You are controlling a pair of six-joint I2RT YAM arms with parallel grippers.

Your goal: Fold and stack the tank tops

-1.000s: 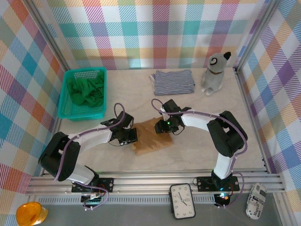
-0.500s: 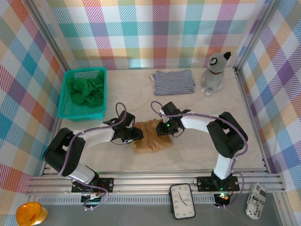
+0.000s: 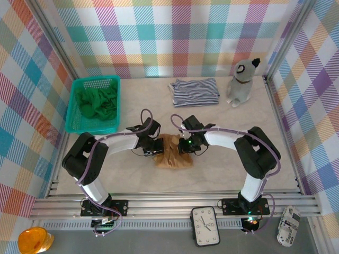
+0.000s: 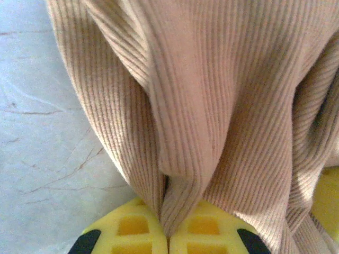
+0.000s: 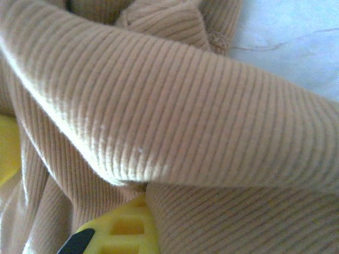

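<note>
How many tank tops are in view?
3. The tan tank top lies bunched at the table's centre; the striped tank top sits folded beside the toy dog; the green tank top is heaped in the teal basket, which might hide more.

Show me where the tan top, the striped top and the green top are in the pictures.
tan top (image 3: 172,159), top view, on its near half.
striped top (image 3: 194,92), top view, on its centre.
green top (image 3: 96,103), top view, on its bunched middle.
</note>
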